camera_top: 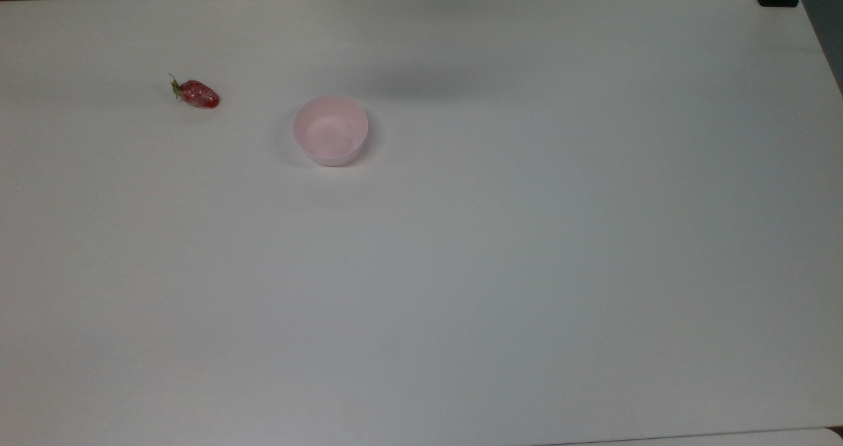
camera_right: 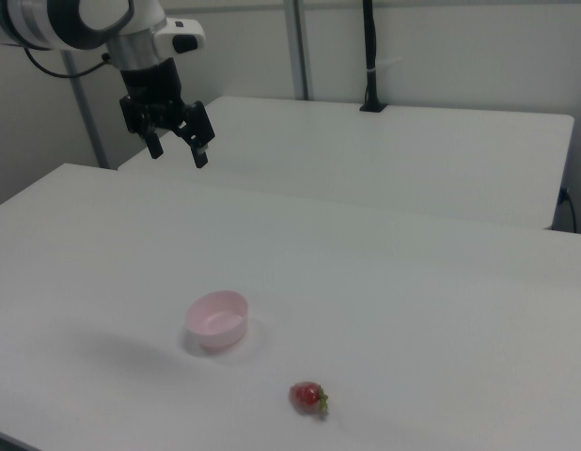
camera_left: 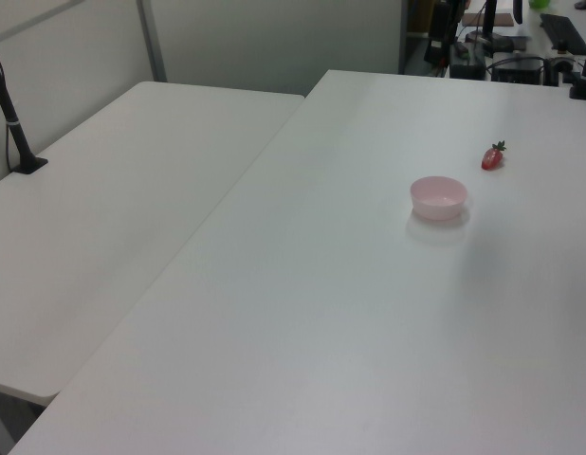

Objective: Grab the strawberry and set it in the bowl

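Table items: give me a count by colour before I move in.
Red: 1, the strawberry
Pink: 1, the bowl, with nothing in it
Total: 2

A plain white table [camera_top: 461, 268] is seen carrying two things. A red strawberry [camera_top: 197, 93] with a green stem is laid on its side on the bare top, toward the top view's upper left. A pale pink bowl [camera_top: 331, 130] is set upright to the top view's right of it, near but apart. In the left view the strawberry [camera_left: 493, 156] is placed beyond the bowl [camera_left: 438, 197]; in the right view the strawberry [camera_right: 309, 397] is placed nearer than the bowl [camera_right: 217, 319]. A second white table [camera_left: 103, 237] is butted alongside.
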Controlling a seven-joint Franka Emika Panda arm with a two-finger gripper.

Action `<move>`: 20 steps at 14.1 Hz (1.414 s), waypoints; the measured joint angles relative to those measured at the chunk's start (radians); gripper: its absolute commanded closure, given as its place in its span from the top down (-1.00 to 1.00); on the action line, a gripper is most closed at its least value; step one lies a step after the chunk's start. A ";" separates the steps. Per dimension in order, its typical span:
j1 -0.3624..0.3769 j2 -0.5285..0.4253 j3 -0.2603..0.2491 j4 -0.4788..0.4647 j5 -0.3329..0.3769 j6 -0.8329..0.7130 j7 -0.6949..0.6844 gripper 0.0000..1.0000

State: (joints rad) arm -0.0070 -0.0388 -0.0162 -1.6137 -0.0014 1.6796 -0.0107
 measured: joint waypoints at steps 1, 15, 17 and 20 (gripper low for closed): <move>0.000 0.000 0.000 0.000 0.000 0.000 0.000 1.00; -0.002 0.000 -0.002 0.000 0.000 0.000 -0.001 1.00; -0.002 0.000 -0.011 -0.007 -0.001 0.000 -0.031 1.00; -0.016 0.003 -0.016 -0.071 -0.084 -0.001 -0.210 1.00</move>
State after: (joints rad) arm -0.0229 -0.0359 -0.0324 -1.6842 -0.0853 1.6791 -0.2203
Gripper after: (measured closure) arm 0.000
